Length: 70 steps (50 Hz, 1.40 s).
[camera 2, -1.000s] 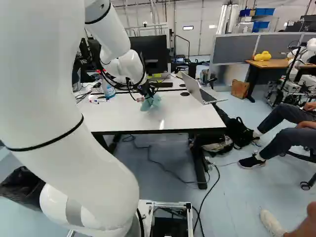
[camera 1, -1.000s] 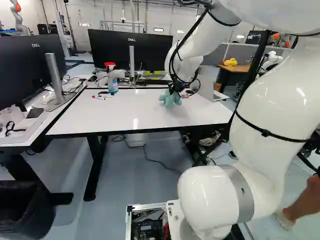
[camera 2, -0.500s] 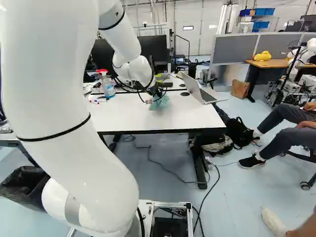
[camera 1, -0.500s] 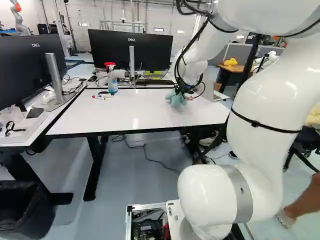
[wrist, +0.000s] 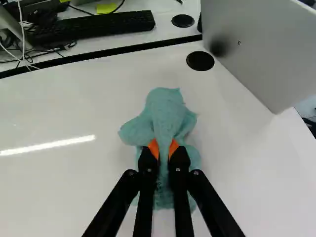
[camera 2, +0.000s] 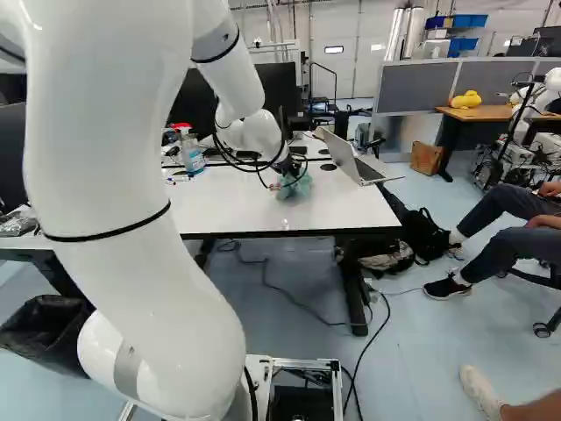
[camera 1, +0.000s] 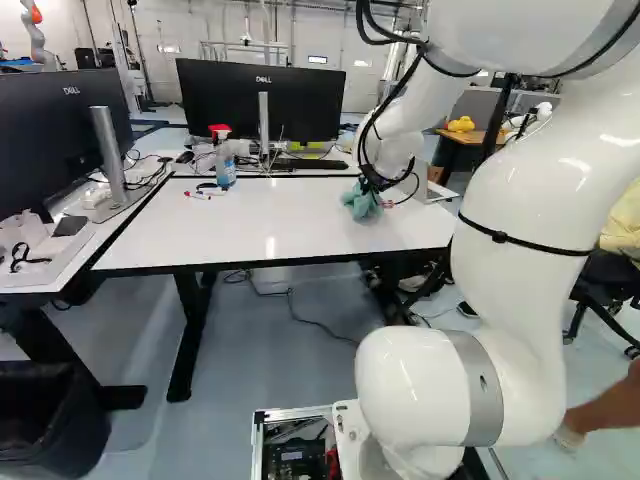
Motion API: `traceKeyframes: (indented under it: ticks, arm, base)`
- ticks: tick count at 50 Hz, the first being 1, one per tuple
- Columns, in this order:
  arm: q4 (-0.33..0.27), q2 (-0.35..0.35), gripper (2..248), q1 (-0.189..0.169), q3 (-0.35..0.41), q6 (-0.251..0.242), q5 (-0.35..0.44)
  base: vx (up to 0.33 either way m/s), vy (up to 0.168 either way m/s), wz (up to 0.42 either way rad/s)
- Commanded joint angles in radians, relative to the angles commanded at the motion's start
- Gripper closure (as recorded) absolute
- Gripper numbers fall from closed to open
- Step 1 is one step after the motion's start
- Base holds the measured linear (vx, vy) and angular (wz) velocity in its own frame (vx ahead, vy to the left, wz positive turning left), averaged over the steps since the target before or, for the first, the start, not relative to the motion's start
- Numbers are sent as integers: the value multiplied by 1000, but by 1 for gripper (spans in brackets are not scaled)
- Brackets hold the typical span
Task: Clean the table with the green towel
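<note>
Gripper (camera 2: 287,167) pinches the green towel (wrist: 166,109), partly hiding it.

the word "dell" can be read in the left base view in two places, in pale letters both times. one stands on the far monitor (camera 1: 220,105), high on its dark panel, just above the silver stand. the other stands on the left monitor (camera 1: 45,145), the nearer one at the view's left edge, high on the dark panel and to the left of its stand's top. the spray bottle (camera 1: 225,172) bears a blue label, its print too small to read; a tiny dark mark on the laptop (wrist: 266,54) is illegible.
</note>
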Motion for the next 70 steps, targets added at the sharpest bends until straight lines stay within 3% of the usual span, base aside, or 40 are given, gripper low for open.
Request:
traceKeyframes:
  ticks: [18, 37, 70]
  arm:
    - [0, -49, 210, 0, -9, 0, 14]
    - [0, -49, 210, 0, -9, 0, 10]
    - [0, -49, 210, 0, -9, 0, -131]
  base:
    - [0, 0, 0]
    - [0, 0, 0]
    - [0, 0, 0]
